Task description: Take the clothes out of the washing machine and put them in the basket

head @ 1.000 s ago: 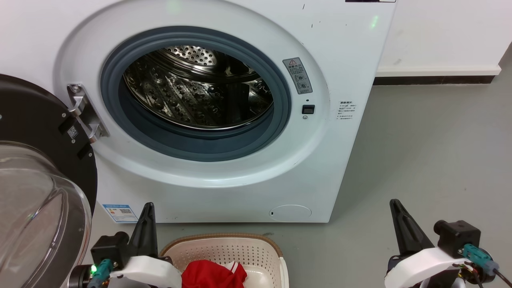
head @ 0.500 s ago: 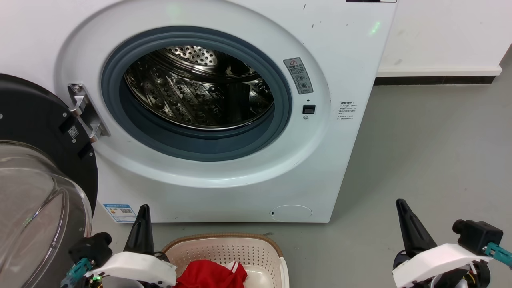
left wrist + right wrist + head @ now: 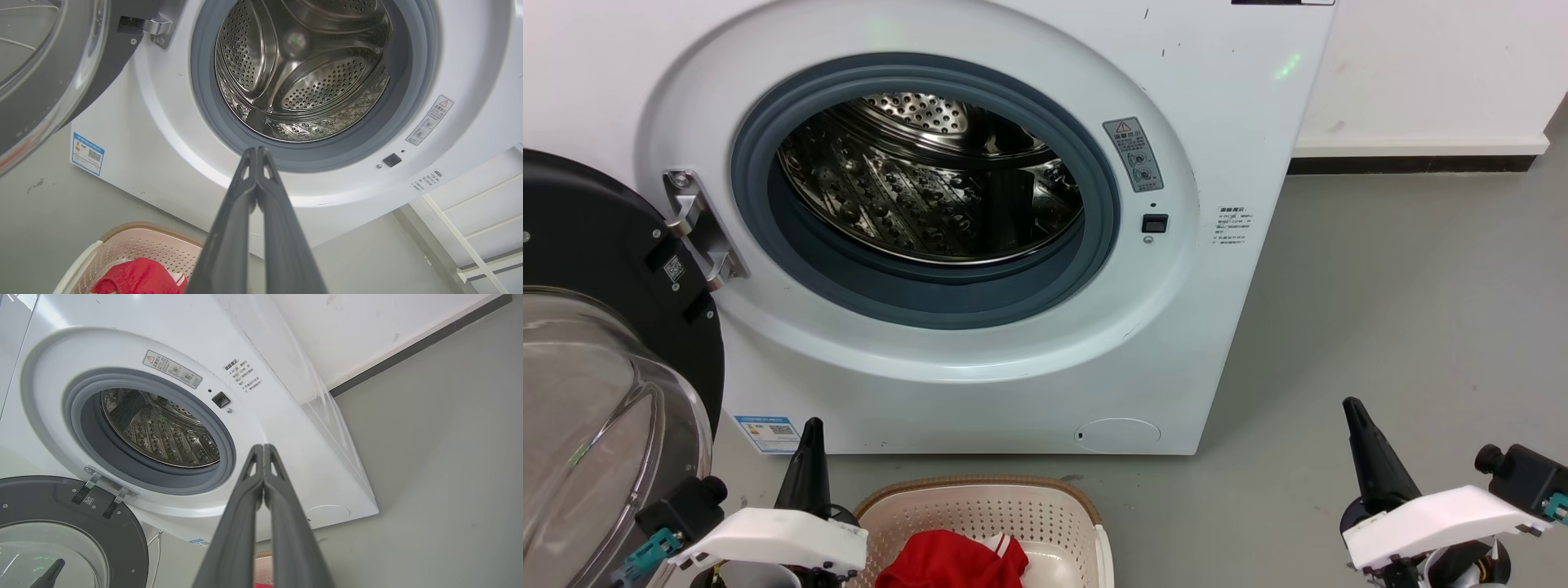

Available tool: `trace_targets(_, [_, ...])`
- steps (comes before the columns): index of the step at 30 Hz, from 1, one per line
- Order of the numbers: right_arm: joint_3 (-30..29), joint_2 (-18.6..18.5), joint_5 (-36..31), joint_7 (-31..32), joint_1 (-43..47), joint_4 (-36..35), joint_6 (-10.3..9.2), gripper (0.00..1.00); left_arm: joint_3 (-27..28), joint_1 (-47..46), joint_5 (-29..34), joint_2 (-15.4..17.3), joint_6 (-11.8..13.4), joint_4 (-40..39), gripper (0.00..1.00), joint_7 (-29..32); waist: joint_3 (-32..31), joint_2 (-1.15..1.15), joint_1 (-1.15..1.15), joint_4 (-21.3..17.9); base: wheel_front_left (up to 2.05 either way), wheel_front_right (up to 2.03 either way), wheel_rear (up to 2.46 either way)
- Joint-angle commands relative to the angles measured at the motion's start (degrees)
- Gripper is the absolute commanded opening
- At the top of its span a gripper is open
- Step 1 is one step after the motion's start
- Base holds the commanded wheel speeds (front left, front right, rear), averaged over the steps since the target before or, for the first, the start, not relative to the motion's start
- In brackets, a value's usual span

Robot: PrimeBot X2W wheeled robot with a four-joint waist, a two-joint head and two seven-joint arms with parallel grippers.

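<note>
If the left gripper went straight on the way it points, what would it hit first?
Probably the grey door seal at the bottom of the washing machine porthole, where the left gripper points. Depth is unclear; it might enter the drum instead.

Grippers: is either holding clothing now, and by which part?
Nothing is held. The left gripper and right gripper have jaws shut on air; the red clothes lie in the basket.

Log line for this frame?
basket: red clothes inside | drum: nothing seen | door: open | left gripper: shut, empty | right gripper: shut, empty
</note>
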Motion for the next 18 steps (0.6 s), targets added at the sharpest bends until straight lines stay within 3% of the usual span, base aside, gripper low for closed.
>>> trace_targets(1, [-0.2, -0.4, 2.0, 0.2, -1.6, -0.4, 0.0, 0.0, 0.3, -1.8, -1.9, 0.1, -0.4, -0.6, 0.0, 0.4, 0.0, 0.0, 0.0, 0.0, 0.0, 0.0, 0.0])
trace_targets(18, [-1.3, -0.6, 15.4, 1.7, -2.6, 0.9, 0.0, 0.0, 1.4, -2.6, -15.1, 0.1, -1.3, 0.0, 0.0, 3.6, 0.0, 0.0, 0.0, 0.1, 0.0, 0.0, 0.0])
